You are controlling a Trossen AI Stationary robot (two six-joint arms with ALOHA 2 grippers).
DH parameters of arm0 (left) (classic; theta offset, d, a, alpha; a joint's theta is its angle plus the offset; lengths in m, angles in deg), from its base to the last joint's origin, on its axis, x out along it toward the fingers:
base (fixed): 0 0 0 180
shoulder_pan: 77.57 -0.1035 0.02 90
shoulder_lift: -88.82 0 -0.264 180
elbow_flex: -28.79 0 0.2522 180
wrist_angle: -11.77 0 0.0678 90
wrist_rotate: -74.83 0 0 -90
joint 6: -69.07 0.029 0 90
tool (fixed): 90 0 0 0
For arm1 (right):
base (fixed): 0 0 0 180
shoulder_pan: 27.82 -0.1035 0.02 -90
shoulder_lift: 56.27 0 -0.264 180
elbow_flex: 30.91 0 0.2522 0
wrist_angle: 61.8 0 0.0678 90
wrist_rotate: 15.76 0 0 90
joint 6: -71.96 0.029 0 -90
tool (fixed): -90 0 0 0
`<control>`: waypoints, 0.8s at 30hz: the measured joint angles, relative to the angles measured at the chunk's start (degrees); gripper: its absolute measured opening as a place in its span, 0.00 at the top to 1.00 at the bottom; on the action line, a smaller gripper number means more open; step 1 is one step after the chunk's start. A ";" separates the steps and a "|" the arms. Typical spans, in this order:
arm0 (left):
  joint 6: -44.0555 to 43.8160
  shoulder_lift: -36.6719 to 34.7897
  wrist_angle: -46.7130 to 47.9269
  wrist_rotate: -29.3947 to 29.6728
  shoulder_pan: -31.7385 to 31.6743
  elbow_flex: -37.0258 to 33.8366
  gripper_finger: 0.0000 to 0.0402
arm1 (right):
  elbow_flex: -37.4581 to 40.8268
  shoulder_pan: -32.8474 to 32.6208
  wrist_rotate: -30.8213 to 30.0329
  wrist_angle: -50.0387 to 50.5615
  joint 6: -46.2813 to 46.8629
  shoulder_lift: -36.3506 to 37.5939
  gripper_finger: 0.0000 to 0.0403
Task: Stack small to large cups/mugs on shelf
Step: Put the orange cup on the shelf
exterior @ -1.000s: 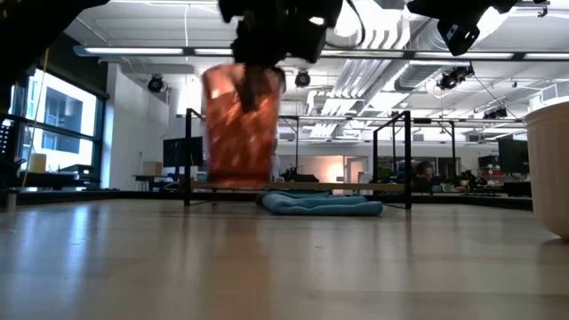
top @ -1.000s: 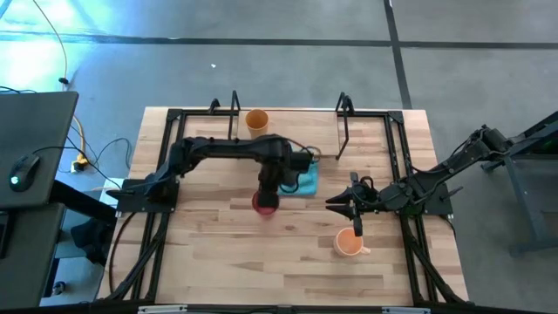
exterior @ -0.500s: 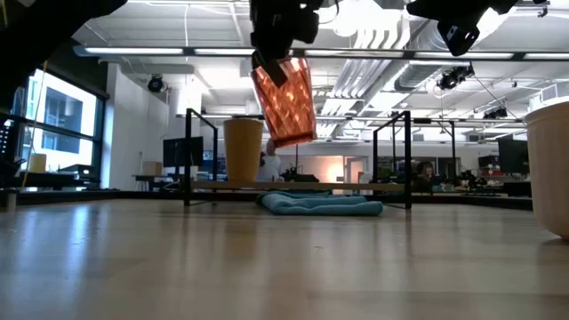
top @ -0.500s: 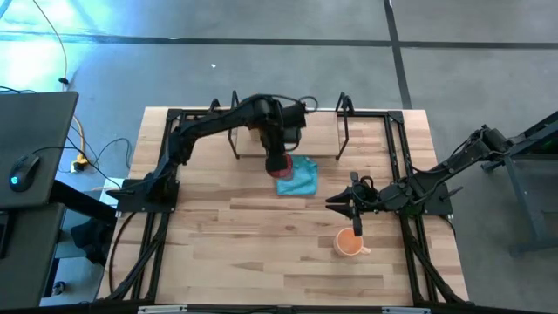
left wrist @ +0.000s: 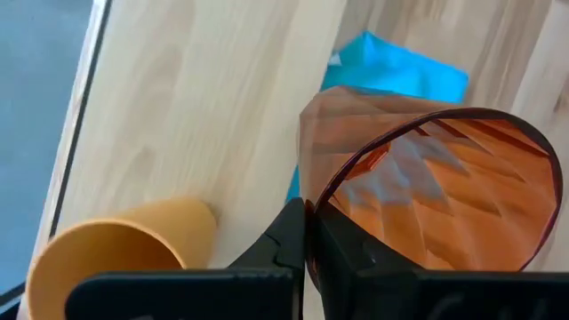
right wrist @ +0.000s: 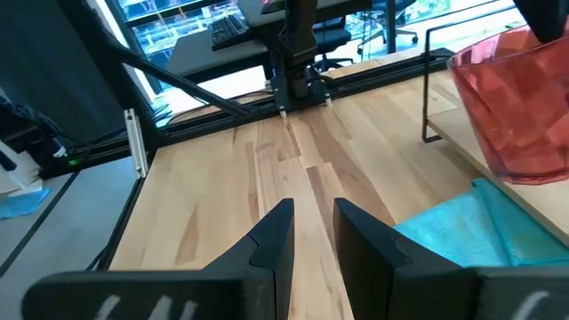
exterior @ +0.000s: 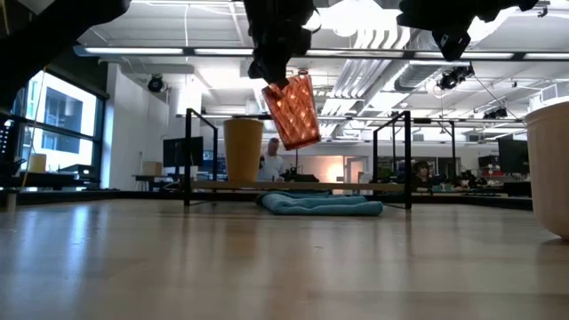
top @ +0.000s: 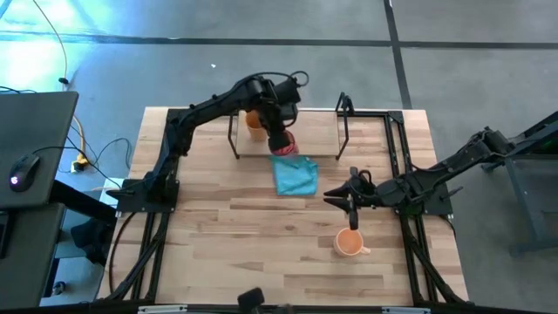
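A crumpled blue cloth (top: 296,175) lies on the table (top: 218,253) at my 12 o'clock, the mustard-tan tumbler (top: 254,120) upright on the shelf (top: 314,131) just beside. My left gripper (top: 279,133) pinches the rim of the dark red ribbed cup (top: 285,146), faceted and translucent, tilted above the shelf's front edge. My right gripper (top: 351,199) hangs slightly parted near the orange mug (top: 350,243).

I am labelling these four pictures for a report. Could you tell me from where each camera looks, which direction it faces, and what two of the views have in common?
High view: above the table, facing down at a slant; both arms show, the left gripper holding the dark red cup at the shelf.
Low view: at tabletop height, facing level across to the shelf; arms enter from above.
Left wrist view: facing past its own fingers at the tan tumbler.
Right wrist view: facing past the right gripper.
Shared: all four show the blue cloth.
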 joint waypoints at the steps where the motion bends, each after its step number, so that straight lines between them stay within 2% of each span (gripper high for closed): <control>1: -0.19 0.00 -0.64 -0.26 -0.47 0.00 1.00 | 0.00 0.22 0.01 0.00 -0.01 0.00 0.82; 8: -3.04 0.00 -7.71 -0.45 -3.58 0.00 1.00 | 0.00 1.69 0.07 0.00 0.00 0.00 0.82; 24: -3.51 0.04 -11.82 0.60 -8.04 0.00 1.00 | 0.00 4.54 0.45 0.00 -0.43 0.00 0.82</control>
